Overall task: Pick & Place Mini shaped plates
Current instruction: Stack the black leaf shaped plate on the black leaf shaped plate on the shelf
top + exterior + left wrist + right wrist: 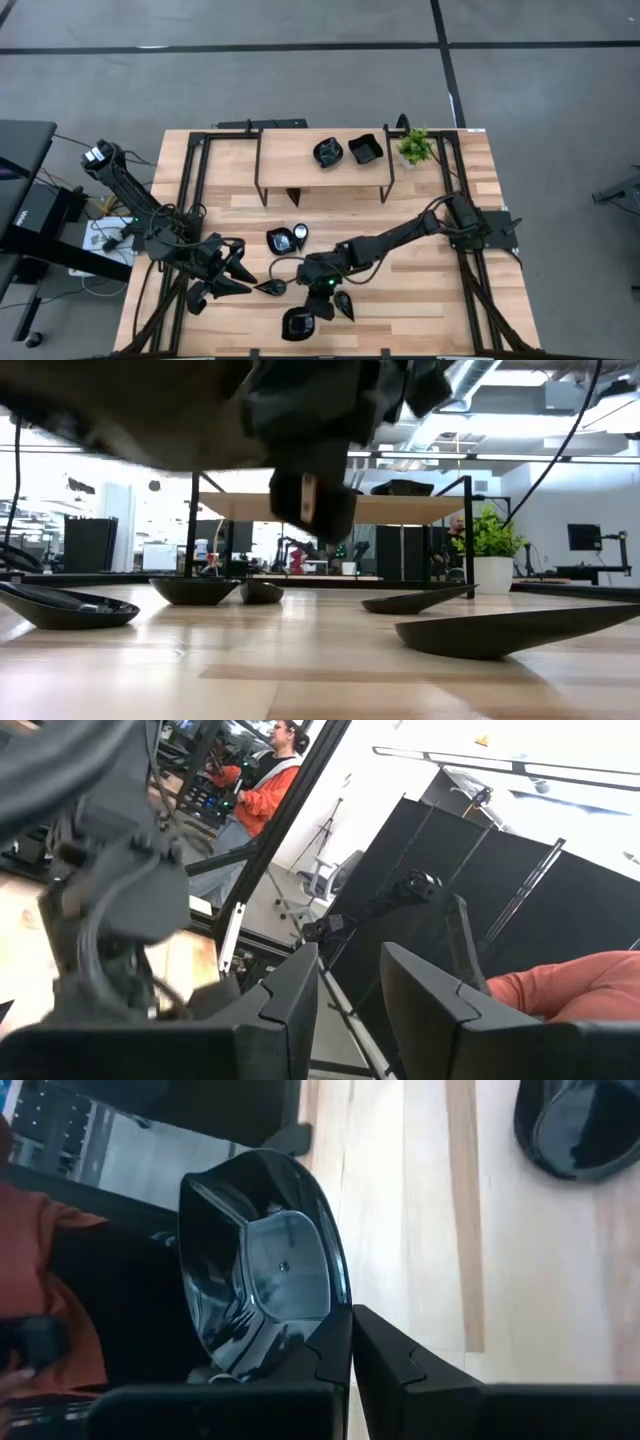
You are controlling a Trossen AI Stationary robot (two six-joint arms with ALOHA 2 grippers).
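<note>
High view: the right gripper [318,285] sat over the front-middle of the wooden table [420,300], fingers pressed on the rim of a square black plate [299,322] that lay just in front of it. A teardrop plate [343,304] lay just beside it toward the right arm's base; a small leaf-shaped plate [270,288] lay just on its left-arm side. Farther back from it sat a plate with pointed corners, and well beyond, on the raised shelf [322,178], a scalloped plate [328,152] and a second square plate [364,149], with a potted plant [415,146] beside the shelf. The left gripper [240,272] waited near the leaf plate, holding nothing visible.

Low view: dark arm parts filled the top; black dishes rested flat on the table and the potted plant [489,550] stood behind.

Left wrist view: the left gripper's fingers [300,995] stood part-spread with nothing between them; a person in orange [262,780] showed beyond.

Right wrist view: the right gripper [352,1342] pinched the edge of the square plate [265,1265], which stood tilted; another dark plate [580,1125] lay well off.

Judgement: grasp made, plate being lifted. Next move calls for carrying it, probably to the shelf, without letting the thin rim slip.
</note>
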